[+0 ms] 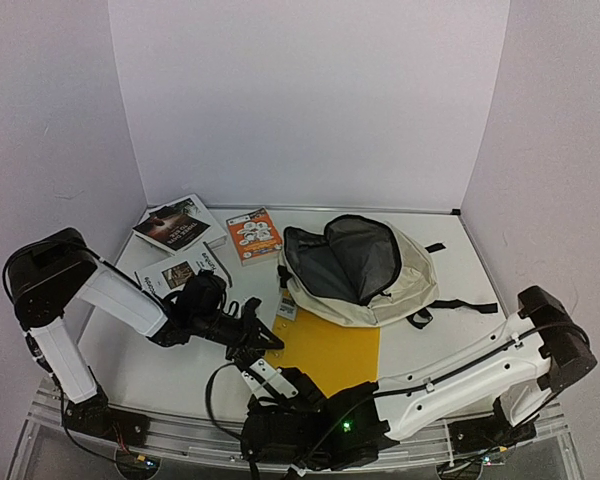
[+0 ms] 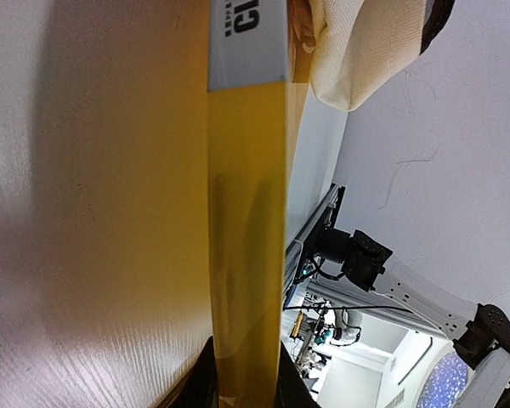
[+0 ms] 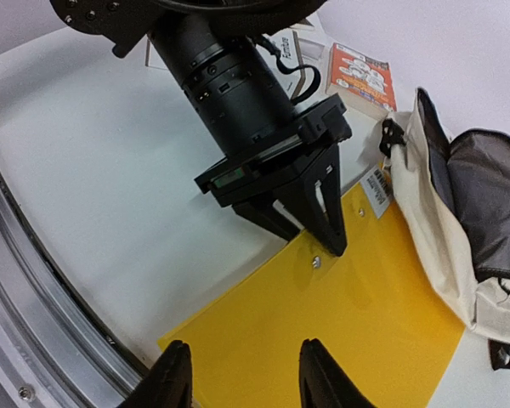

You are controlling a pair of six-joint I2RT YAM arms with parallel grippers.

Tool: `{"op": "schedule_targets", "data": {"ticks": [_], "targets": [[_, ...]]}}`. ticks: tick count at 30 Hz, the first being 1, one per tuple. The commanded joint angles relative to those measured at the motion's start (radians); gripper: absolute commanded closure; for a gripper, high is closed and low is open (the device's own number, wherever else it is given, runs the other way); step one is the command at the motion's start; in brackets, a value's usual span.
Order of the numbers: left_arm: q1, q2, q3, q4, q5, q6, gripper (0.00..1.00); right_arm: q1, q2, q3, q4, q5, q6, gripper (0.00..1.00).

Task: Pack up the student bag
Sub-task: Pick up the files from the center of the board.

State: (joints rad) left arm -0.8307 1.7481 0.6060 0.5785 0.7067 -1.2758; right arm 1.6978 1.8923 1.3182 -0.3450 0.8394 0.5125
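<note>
Top view: the student bag (image 1: 412,283) lies on the white worktop (image 1: 150,365) right of centre, its main compartment unzipped and gaping so the dark lining shows. Touching the bag's near-left edge is a yellow folder (image 1: 330,352), its left edge raised off the worktop. To the bag's left sits an orange book (image 1: 254,235), and farther left of the bag are a dark book (image 1: 178,224) and a pale booklet (image 1: 180,272). The left arm (image 1: 130,300) reaches toward the bag, and the left jaws are clenched on the folder's left edge. The right arm (image 1: 460,375) sweeps along the near side of the bag, with the right jaws low over the folder's near-left corner.

Left wrist view: the yellow folder (image 2: 246,255) runs edge-on up the frame, gripped between the two dark fingers (image 2: 202,393) at the bottom. A pale label (image 2: 246,42) sits at the folder's far end, and just beyond it is the bag's cream fabric (image 2: 365,51).

Right wrist view: the left arm's black wrist (image 3: 229,93) slants down toward the bag, and the left jaws pinch the yellow folder (image 3: 357,331) at its upper-left edge. The right jaws are released, their two black fingers (image 3: 174,378) spread apart above the folder with nothing between them. The bag (image 3: 438,217) lies along the folder's right side, with the label (image 3: 376,189) beside its zipper end, and the orange book (image 3: 361,76) lies beyond the bag's left end.
</note>
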Motion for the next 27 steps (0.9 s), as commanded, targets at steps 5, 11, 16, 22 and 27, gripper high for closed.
{"op": "schedule_targets", "data": {"ticks": [5, 11, 16, 22, 27], "targets": [[0.021, -0.287, -0.023, -0.313, -0.143, 0.127, 0.91, -0.018, -0.103, 0.033, 0.017, 0.133, -0.055, 0.29], [0.066, -0.440, -0.053, -0.491, -0.204, 0.147, 0.91, -0.112, -0.167, 0.007, 0.016, 0.180, -0.026, 0.26], [0.103, -0.575, -0.044, -0.671, -0.272, 0.186, 0.92, -0.235, -0.215, -0.035, 0.034, 0.143, -0.051, 0.19], [0.157, -0.722, 0.004, -0.846, -0.329, 0.238, 0.92, -0.371, -0.287, -0.110, 0.076, 0.060, -0.068, 0.11], [0.193, -0.685, 0.170, -0.981, -0.332, 0.406, 0.93, -0.521, -0.386, -0.137, 0.102, -0.034, -0.100, 0.04]]}}
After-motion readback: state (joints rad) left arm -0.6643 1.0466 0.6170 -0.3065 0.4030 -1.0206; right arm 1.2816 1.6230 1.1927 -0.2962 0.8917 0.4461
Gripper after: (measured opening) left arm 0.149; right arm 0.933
